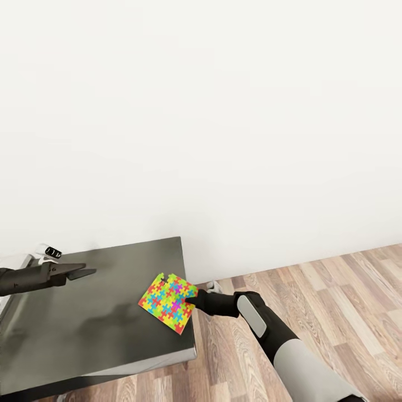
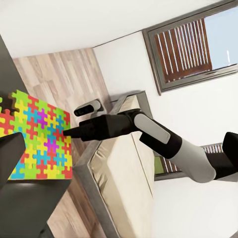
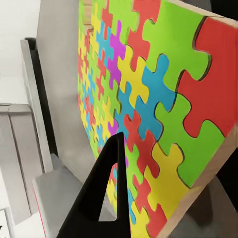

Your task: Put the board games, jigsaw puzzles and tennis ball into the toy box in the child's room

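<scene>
We see one jigsaw puzzle tilted up near the right edge of the dark-grey table section, and our right gripper reaches in from that edge, closed over the board's rim. The left gripper hovers well apart to the left, fingers wide open and empty. No writing is readable.

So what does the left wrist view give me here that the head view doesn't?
Left wrist view alone: the bed with its cream mattress beyond the table's edge, and a window with brown slats. Head view alone: the left gripper hovering apart from the puzzle, jaws apparently open, and the full dark table section under a bare white wall. Both share the jigsaw puzzle at the table's edge, the right gripper at its rim, and wood flooring.
</scene>
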Controlling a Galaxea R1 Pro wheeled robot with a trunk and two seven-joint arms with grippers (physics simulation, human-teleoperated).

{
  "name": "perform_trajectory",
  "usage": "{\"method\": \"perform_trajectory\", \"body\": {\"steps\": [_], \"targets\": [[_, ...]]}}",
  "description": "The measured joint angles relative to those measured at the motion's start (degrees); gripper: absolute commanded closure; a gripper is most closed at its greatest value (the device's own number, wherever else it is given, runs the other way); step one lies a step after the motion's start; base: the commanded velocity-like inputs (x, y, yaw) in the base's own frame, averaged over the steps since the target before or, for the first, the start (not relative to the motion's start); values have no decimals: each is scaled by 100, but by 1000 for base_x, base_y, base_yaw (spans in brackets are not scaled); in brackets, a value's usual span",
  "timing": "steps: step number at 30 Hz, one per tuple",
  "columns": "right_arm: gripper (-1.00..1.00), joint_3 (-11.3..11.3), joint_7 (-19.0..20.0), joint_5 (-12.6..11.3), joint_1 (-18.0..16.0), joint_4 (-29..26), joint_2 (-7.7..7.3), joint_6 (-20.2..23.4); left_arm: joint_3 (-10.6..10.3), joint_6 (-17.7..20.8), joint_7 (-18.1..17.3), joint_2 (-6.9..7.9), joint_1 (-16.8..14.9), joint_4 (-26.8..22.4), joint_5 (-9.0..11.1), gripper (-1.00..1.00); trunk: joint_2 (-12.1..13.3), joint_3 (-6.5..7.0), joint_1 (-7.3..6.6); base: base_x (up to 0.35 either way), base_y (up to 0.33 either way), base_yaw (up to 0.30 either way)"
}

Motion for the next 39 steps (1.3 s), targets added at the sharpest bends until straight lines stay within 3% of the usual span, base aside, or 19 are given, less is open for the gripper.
{"method": "perform_trajectory", "body": {"steps": [9,15,27,32,36,39], "targets": [[100,-98,4,-49,31,-5,-36,-36,0,-5,0,1,-3,0,-9,-100,362,162,-198,0,0,0],[100,-413,37,-53,73,-217,-126,-26,0,-13,0,1,0,0,-9,-100,603,270,-330,0,0,0],[100,-431,61,5,320,-776,-151,-79,-2,-11,0,-17,-3,-12,-2,-100,1085,531,-594,0,0,13],[100,-437,63,15,612,-1371,-303,-83,3,20,0,-35,-4,-19,-35,-100,1286,667,-704,0,0,58],[100,-443,61,-42,844,-1810,-602,-70,9,40,0,-32,-4,-21,-53,-100,1447,777,-793,0,0,62],[100,-459,75,-55,886,-1906,-702,-56,9,51,0,-34,-5,-20,-59,-100,1568,860,-859,-5,0,63]]}}
